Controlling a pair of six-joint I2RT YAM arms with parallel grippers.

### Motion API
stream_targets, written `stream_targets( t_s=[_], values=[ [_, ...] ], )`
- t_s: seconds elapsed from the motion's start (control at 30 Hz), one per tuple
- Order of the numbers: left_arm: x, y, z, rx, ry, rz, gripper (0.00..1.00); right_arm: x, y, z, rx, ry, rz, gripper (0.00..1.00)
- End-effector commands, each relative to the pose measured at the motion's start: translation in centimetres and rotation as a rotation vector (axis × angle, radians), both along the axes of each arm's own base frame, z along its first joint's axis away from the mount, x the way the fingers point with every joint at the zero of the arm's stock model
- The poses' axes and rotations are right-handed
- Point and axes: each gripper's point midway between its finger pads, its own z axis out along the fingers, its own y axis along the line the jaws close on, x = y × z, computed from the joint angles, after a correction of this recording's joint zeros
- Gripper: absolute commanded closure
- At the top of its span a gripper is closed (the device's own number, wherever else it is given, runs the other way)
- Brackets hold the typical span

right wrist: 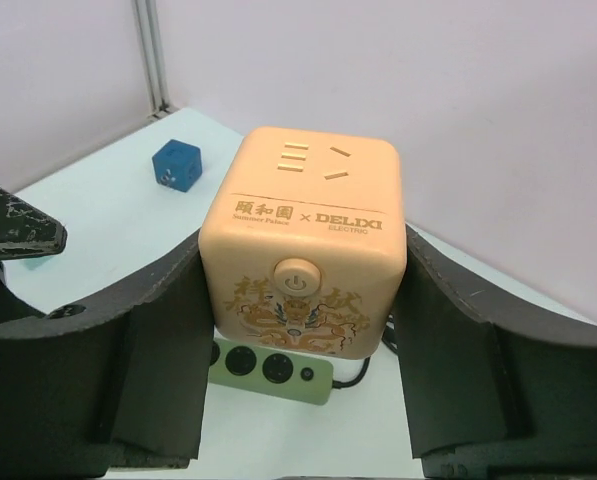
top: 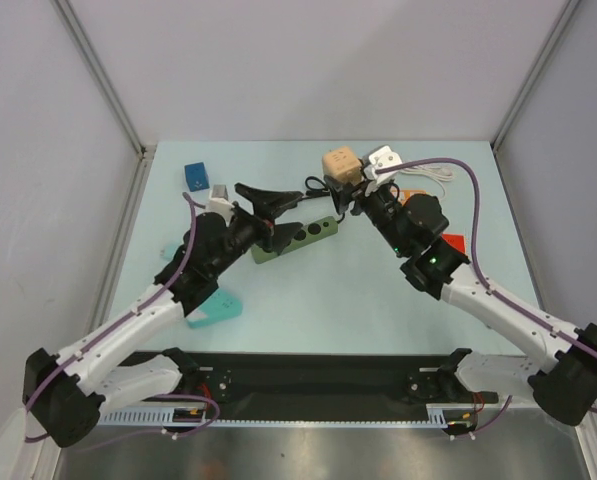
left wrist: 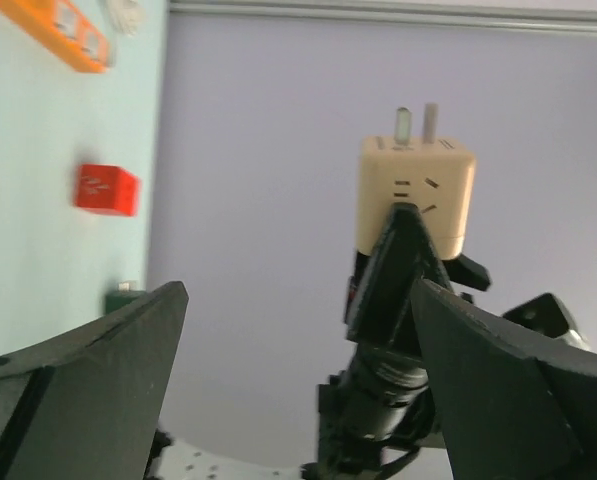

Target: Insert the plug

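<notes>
From above, the right gripper is clamped on the peach cube plug, which sits raised at its tip. The left gripper faces it from the other side with its jaws spread wide and nothing between them. The green power strip lies on the table just under the left gripper's lower finger and a little below and to the side of the held plug. A blue cube sits behind the left gripper, a white camera sits on the right arm's wrist, and a teal piece lies under the left arm. In the left wrist view, the left gripper frames the scene with both fingers far apart. The peach cube plug stands ahead of the right-hand finger's tip but not touching it, its two metal prongs pointing up and a black finger of the right gripper pressed on its face. A red block lies far off to one side. In the right wrist view, the right gripper presses its fingers against both sides of the peach cube plug. The green power strip lies directly beneath the plug, and the blue cube is farther ahead.
</notes>
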Motion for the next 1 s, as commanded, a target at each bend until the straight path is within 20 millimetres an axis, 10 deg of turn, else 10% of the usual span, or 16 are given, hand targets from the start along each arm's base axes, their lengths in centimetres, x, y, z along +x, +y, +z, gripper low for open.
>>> stream_targets(
  t_s=[0.0,0.23,0.4,0.6,0.7,0.73,0.83,0.97],
  values=[
    [-1.0,2.7,0.5,0.236,-0.015,0.04,0.01,-1.8,-1.0,2.1,0.107,0.011,0.066,1.0],
    [-7.3,17.7,-11.3,0.725,0.639,0.478,0.1,-3.0,-5.0,1.7,0.184,0.066,0.008,1.0],
    [-10.2,22.8,-17.6,0.769,0.814,0.602,0.08,-4.7,-5.0,1.8,0.22,0.073,0.07,1.0],
    [-8.5,28.5,-23.0,0.909,0.917,0.735,0.09,-6.1,-5.4,2.0,0.242,0.058,0.103,1.0],
    [-7.7,30.4,-25.1,0.956,0.992,0.724,0.3,-6.6,-5.5,2.2,0.235,0.053,0.114,1.0],
    [-5.9,31.0,-24.6,0.987,0.923,0.733,0.59,-6.7,-5.5,2.1,0.228,0.054,0.117,1.0],
    [-4.8,32.7,-23.4,1.062,0.904,0.799,0.91,-7.2,-5.8,2.4,0.226,0.044,0.12,1.0],
    [-5.0,32.5,-25.3,1.108,0.977,0.742,1.0,-7.5,-6.4,2.8,0.222,0.03,0.107,1.0]
  ],
)
